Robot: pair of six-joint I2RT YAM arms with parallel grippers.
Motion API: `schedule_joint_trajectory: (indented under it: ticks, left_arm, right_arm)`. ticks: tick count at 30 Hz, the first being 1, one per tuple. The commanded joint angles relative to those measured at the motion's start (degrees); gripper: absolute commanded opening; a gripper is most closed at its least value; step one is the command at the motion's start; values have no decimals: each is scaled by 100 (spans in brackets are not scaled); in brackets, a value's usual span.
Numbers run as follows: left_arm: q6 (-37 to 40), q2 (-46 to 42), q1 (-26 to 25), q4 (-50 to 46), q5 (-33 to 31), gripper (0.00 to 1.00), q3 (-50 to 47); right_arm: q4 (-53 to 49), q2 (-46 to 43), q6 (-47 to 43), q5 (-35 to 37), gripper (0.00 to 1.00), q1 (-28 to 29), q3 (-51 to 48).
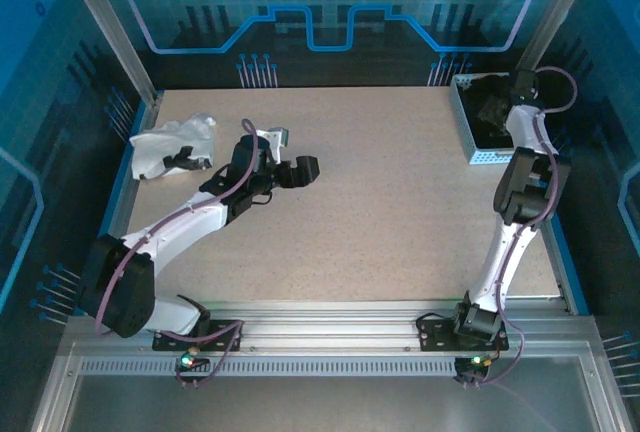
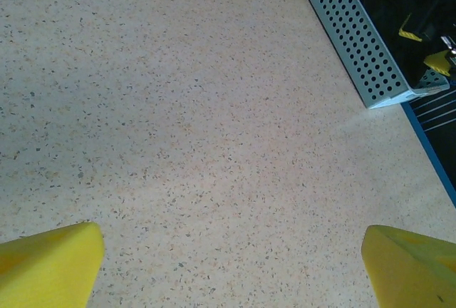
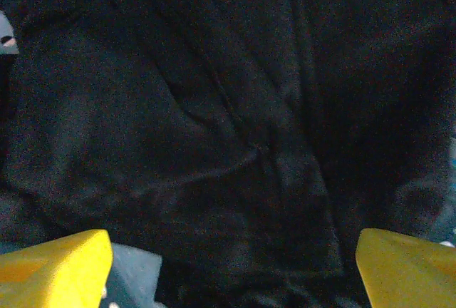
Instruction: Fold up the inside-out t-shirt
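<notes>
**Black shirt [image 3: 214,122] bunched in bin [image 1: 478,157]**

At the far-right corner of the table [image 1: 400,232], inside the perforated bin: the shirt, dark and creased. Right above it, the right gripper [image 3: 231,258], jaws wide apart, clamped on nothing. Over bare table left of centre, the left gripper [image 2: 231,258], jaws likewise apart. At far left, a white garment [image 1: 170,142].

Crumpled black t-shirt [image 3: 214,130], heaped in perforated bin [image 1: 489,156], far-right corner.
</notes>
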Motion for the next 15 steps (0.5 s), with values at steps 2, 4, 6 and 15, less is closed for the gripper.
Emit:
schedule_joint_trajectory:
  ticks: [2, 4, 6, 15]
  left_arm:
    - [161, -167, -54, -118, -54, 94, 103]
    - [159, -185, -54, -148, -29, 94, 112]
    - [163, -213, -54, -186, -9, 94, 122]
    - [140, -235, -54, -308, 31, 95, 130]
  right_arm:
    - [-706, 776, 336, -174, 86, 95, 834]
    - [-777, 1015, 380, -221, 84, 127, 1093]
    - [-893, 1271, 409, -259, 81, 154, 1424]
    - [-855, 1772, 487, -835, 29, 140, 2169]
